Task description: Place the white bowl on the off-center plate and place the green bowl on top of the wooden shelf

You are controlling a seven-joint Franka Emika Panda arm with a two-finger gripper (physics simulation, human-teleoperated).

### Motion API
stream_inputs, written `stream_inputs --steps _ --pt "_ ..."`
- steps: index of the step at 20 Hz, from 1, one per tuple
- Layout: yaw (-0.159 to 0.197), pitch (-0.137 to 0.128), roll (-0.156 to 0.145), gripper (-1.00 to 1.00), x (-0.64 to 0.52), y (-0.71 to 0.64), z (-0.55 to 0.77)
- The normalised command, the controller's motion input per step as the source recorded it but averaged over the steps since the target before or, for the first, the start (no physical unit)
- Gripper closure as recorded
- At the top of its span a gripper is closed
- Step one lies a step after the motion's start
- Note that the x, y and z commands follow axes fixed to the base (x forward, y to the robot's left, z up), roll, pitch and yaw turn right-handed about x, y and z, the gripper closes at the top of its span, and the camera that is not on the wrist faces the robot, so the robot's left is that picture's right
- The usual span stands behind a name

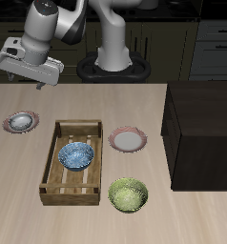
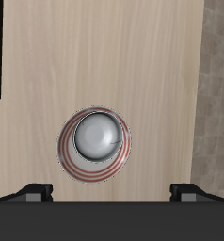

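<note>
Glossy white bowl [image 1: 22, 120] seated on reddish-rimmed round plate [image 1: 21, 122].
Tool [image 2: 111, 194] hangs above it, fingers spread, holding nothing. Speckled yellow-green bowl [image 1: 128, 194] rests on the tabletop [image 1: 20, 191], near the dark wooden shelf [image 1: 203, 133].

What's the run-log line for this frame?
gripper: open, raised | white bowl: on off-center plate | green bowl: on table, not shelved
</note>
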Motion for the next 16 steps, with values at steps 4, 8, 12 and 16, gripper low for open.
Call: stream_inputs --steps 4,8,12,16 --pt "-0.018 -0.023 0.123 -1.00 0.12 0.48 0.39" --pt "0.009 -0.017 0.052 -1.00 0.20 0.39 0.22" --pt "-0.003 -0.017 0.050 -1.00 0.21 0.32 0.21" --pt "0.019 -0.006 0.050 -1.00 0.36 0.51 0.24"
